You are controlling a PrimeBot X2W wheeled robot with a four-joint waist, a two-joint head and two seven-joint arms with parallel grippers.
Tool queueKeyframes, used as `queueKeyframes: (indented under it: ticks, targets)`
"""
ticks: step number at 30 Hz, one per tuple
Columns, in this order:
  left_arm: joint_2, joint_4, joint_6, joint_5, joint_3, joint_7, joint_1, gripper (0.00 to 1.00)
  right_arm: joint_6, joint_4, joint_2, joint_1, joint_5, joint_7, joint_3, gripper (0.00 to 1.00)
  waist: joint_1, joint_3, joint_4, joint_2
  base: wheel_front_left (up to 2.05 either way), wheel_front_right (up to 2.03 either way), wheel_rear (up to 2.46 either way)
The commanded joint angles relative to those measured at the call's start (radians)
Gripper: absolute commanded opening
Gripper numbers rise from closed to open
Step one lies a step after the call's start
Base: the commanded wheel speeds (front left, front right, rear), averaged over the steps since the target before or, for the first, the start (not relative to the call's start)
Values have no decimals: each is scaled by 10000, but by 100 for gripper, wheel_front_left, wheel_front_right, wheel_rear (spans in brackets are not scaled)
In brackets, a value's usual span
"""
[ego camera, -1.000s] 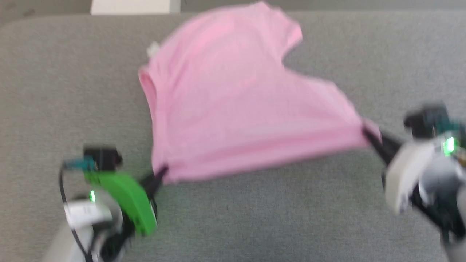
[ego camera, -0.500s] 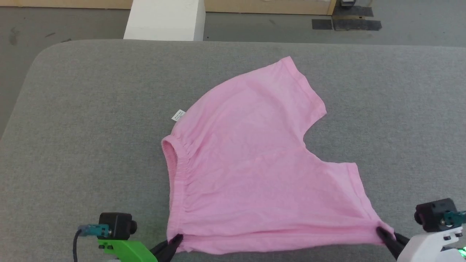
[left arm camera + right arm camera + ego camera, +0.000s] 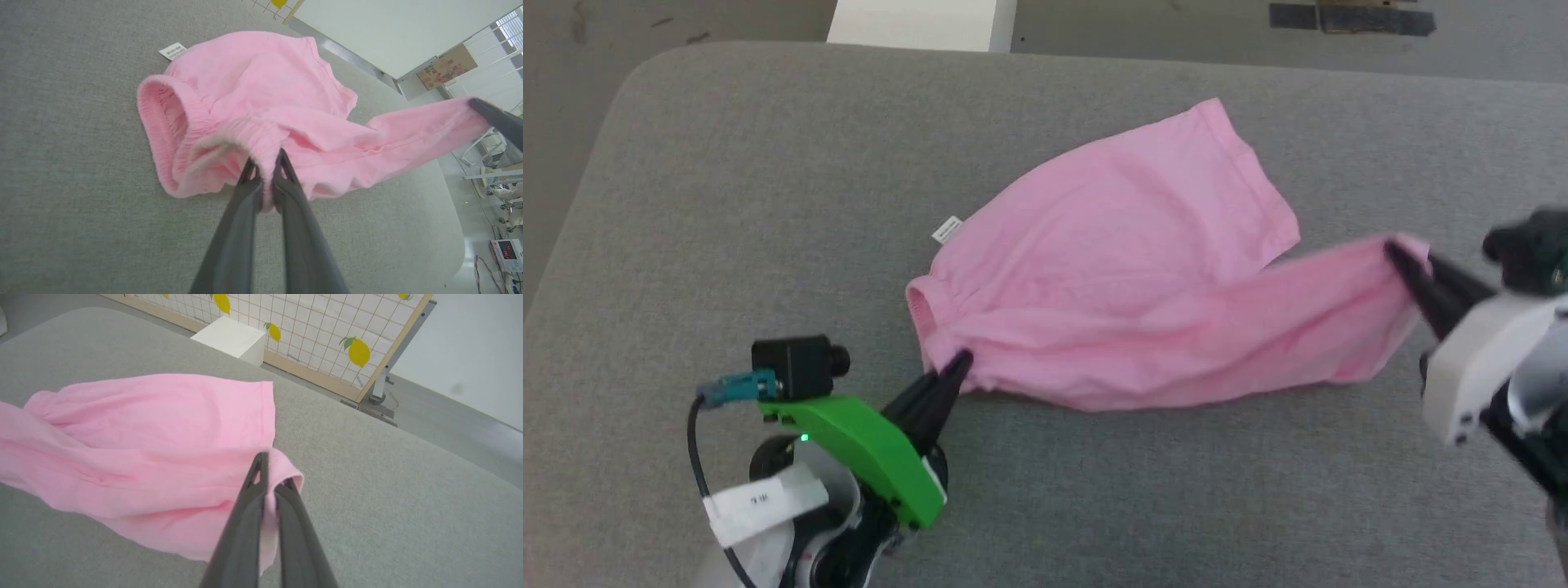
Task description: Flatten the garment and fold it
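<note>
The light-pink garment (image 3: 1127, 245) lies on the grey padded table (image 3: 727, 204), its near edge lifted and carried over the part that still lies flat. My left gripper (image 3: 960, 363) is shut on the gathered elastic hem (image 3: 261, 141) at the garment's near left corner. Off to the right, my right gripper (image 3: 1395, 251) is shut on the near leg's hem corner (image 3: 282, 467), held raised above the table. A small white tag (image 3: 946, 229) sticks out at the left of the hem. The far leg (image 3: 1225, 155) rests flat.
A white block (image 3: 923, 23) stands on the floor beyond the table's far edge. A lemon-patterned grid screen (image 3: 310, 330) stands behind it. The table's rounded far-left corner (image 3: 645, 69) is close to the floor (image 3: 572, 98).
Both grippers have carried the garment's near edge up and away from me, over the flat part, so the garment now lies half doubled. The head camera has also shifted.
</note>
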Motion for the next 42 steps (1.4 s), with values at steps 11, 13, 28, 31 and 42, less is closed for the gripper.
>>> queueKeyframes:
  ticks: [11, 13, 28, 31, 42]
  targets:
    - [-1280, 2325, -212, 53, 377, -1502, -2467, 0, -15, 4432, -13, -5042, -333, -1560, 784, 0, 1, 1707, 1336, 0, 0, 0, 0]
    - [-1469, 2643, -215, 12, 425, -1737, -2730, 0, -15, 5040, -10, -5634, -499, -1723, 909, 0, 1, 1991, 1457, 0, 0, 0, 0]
    - [-1932, 3972, -391, -86, 163, -2491, -3681, 91, -15, 8549, -240, -8324, 92, -579, 2623, 8, 1, 3291, 1880, 0, 0, 0, 0]
    - [-1907, 3900, -484, -77, 81, -2541, -3541, 100, -15, 8674, -215, -8303, 407, -409, 2698, 100, 1, 3123, 1856, 0, 0, 0, 0]
    - [-1404, 2886, -552, 235, 73, -3194, -1915, 100, -15, 7330, -586, -6487, 1070, -2572, 2105, 100, 1, 1459, 1606, 0, 0, 0, 0]
